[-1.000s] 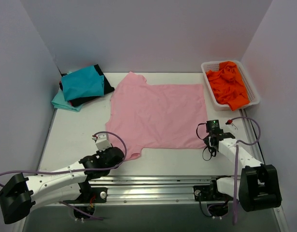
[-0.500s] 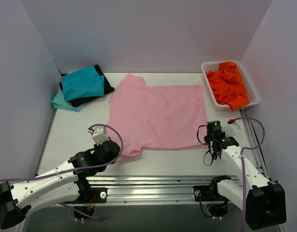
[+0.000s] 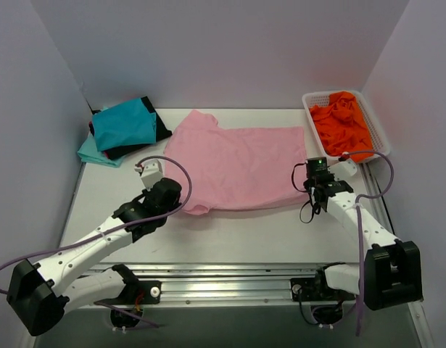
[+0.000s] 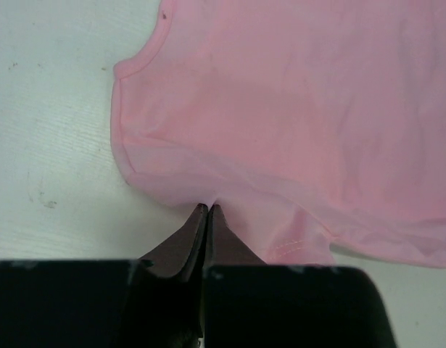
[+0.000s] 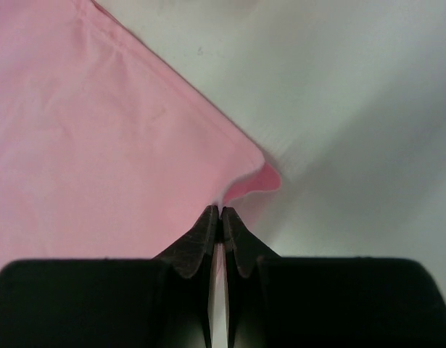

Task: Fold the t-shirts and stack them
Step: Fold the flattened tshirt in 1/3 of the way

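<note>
Change: over the last second both arms have reached away from their bases, carrying the near edge of the light pink t-shirt [image 3: 237, 163] with them. That edge now lies further up the table [image 3: 106, 199], and the cloth is doubled over along it.
Meaning: this looks like the opening of fold 1, near edge toward far edge. Most of the shirt is flat and single-layered, so the fold seems barely begun.
Left gripper [image 4: 207, 210]: fingers pressed together, pinching the shirt's near-left edge, apparently at the sleeve.
Right gripper [image 5: 221, 212]: fingers pressed together on the near-right corner, which curls up beside the tips.
Pink shirt's place: mid-table, between the folded pile and the basket.
Pile: far-left corner, with the teal t-shirt [image 3: 123, 123] on top, the black t-shirt [image 3: 162, 131] under it, and the pale aqua t-shirt [image 3: 96, 154] lowest.
Basket: the orange t-shirt [image 3: 342, 125] lies crumpled in the white lattice basket [image 3: 381, 138] at far right, not yet folded.
Writing: no brand, label or print is readable in any view.
</note>
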Tool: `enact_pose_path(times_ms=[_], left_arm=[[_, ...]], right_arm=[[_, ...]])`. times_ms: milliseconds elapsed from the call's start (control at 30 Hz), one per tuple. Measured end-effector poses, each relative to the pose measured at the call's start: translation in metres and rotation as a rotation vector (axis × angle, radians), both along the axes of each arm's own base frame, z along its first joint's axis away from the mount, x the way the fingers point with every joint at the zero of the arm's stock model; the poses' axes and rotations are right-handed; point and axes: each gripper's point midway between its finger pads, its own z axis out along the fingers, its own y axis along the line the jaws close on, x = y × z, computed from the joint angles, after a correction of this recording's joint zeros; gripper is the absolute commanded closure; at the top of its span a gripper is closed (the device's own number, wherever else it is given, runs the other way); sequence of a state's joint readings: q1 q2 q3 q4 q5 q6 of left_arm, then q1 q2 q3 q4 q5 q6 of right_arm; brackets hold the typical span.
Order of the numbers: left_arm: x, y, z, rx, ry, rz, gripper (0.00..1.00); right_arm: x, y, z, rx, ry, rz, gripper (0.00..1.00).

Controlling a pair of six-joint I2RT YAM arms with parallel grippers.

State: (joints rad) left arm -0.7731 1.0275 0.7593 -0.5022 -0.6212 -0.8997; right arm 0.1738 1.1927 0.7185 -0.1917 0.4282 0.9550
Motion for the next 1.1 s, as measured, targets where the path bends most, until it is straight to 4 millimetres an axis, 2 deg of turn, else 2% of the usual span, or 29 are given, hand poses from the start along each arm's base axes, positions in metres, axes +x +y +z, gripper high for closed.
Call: enact_pose_path(times_ms=[233,400,500,567,733,800,1000,1067,1100], left_arm=[[0.055,0.0,0.0,-0.014,0.032,0.033,0.98],[0.092,-0.002,-0.019,0.013,0.069,0.045,0.98],[0.11,-0.001,-0.032,0.042,0.098,0.043,0.98],[0.126,-0.002,-0.039,0.045,0.109,0.04,0.98],[0.162,0.006,-0.052,0.054,0.122,0.041,0.98],[0.177,0.007,-0.055,0.052,0.122,0.036,0.98],[0.209,0.01,-0.06,0.037,0.123,0.016,0.97],[0.221,0.01,-0.061,0.031,0.123,0.002,0.73],[0.228,0.009,-0.062,0.026,0.122,-0.007,0.56]], right_arm=[[0.031,0.0,-0.012,-0.036,0.037,-0.01,1.0],[0.046,0.0,-0.037,-0.055,0.107,-0.016,1.0],[0.055,0.0,-0.045,-0.059,0.13,-0.021,1.0],[0.064,-0.001,-0.046,-0.06,0.135,-0.028,1.0],[0.113,0.0,-0.031,-0.055,0.084,-0.047,1.0],[0.127,-0.001,-0.031,-0.053,0.078,-0.052,1.0],[0.143,-0.013,-0.043,-0.052,0.096,-0.086,1.0],[0.146,-0.015,-0.051,-0.051,0.112,-0.094,1.0],[0.147,-0.015,-0.055,-0.05,0.119,-0.097,1.0]])
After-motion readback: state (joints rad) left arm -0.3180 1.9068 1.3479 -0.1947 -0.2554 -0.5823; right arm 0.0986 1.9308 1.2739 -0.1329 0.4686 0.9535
